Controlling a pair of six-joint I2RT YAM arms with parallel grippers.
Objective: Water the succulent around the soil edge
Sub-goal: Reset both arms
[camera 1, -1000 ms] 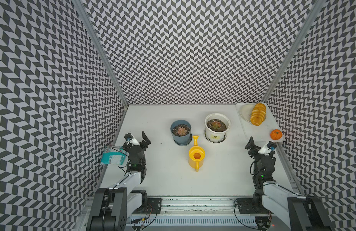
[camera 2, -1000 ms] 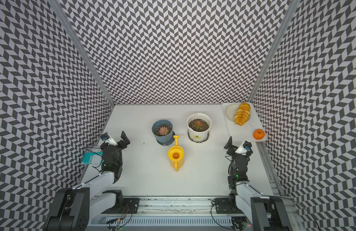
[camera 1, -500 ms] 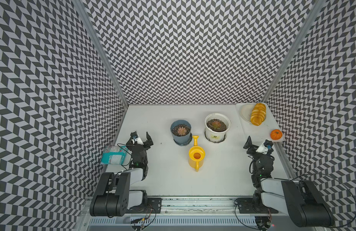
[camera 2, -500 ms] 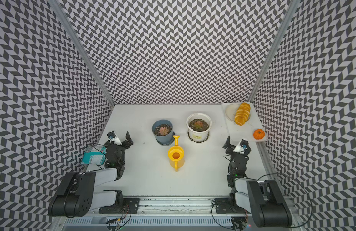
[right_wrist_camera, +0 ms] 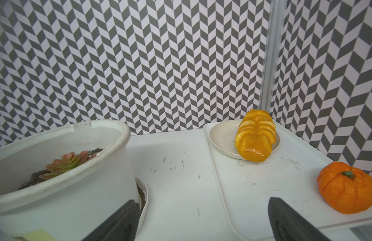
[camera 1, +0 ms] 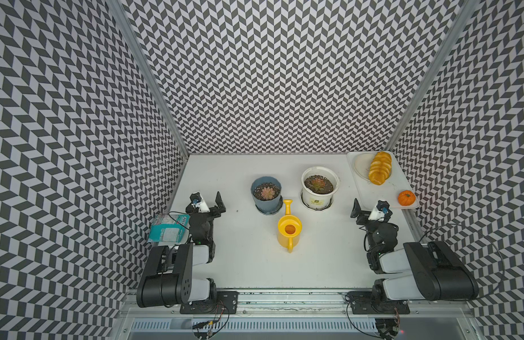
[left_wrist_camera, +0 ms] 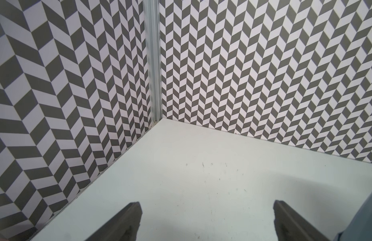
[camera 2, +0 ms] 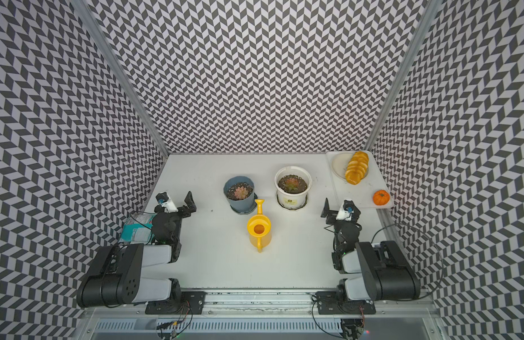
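The left gripper (camera 1: 208,199) is over the tabletop's left edge with its jaws wide apart and nothing in them. Just beside it lies a teal packet (camera 1: 169,228) whose print is too small to read. The right gripper (camera 1: 369,206), just as wide and empty, is near the right edge by the tray (camera 1: 397,182). Between them, mid-tabletop, stands the yellow watering can (camera 1: 289,233), its spout just beside the grey pot (camera 1: 265,203) holding a pink succulent (camera 1: 266,192). The white pot (camera 1: 328,195) holds a reddish succulent (camera 1: 318,184) and bears a label (camera 1: 316,202) that cannot be read.
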